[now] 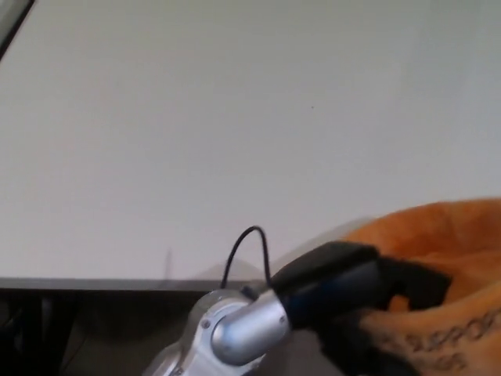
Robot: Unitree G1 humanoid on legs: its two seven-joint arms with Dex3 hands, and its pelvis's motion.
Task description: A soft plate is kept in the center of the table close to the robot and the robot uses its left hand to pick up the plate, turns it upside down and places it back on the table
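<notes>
Left hand clamps orange soft plate rim, bottom right, over table edge.
</notes>
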